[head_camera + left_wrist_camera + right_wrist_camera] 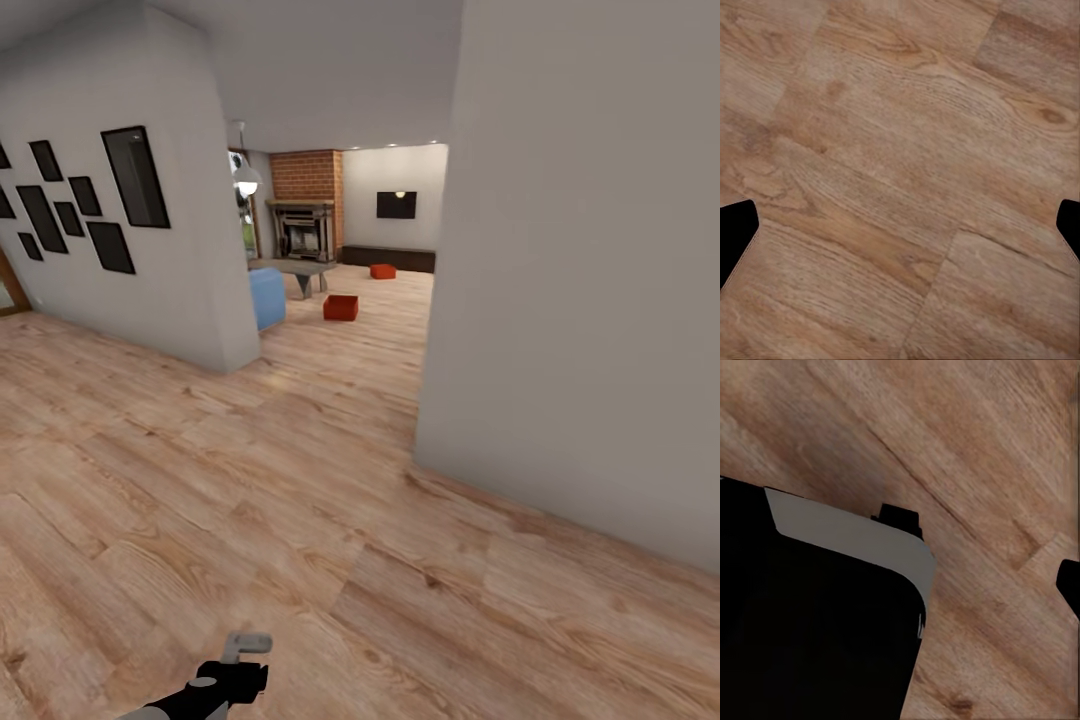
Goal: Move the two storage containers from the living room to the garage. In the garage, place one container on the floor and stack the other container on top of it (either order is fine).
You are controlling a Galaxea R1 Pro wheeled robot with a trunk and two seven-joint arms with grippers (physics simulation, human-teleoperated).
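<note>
Far ahead in the living room, two red-orange storage containers rest on the wood-plank floor. The nearer container [340,307] sits beside the grey low table [300,270]. The farther one [383,271] lies in front of the long dark cabinet [390,258]. Both are several metres from my arms. My left gripper [247,647] is low at the head view's bottom edge. In its wrist view the left gripper [900,225] is open over bare planks, with black fingertips [735,232] at opposite frame edges. My right gripper [904,585] hangs over my own dark body, with one fingertip [1069,585] far out to the side.
I am in a hallway of light wood planks. A white wall corner [440,300] juts out on the right. A wall with black picture frames [100,200] stands on the left, leaving an opening between them. Beyond are a brick fireplace [305,215], a wall TV [396,205] and a blue seat [266,297].
</note>
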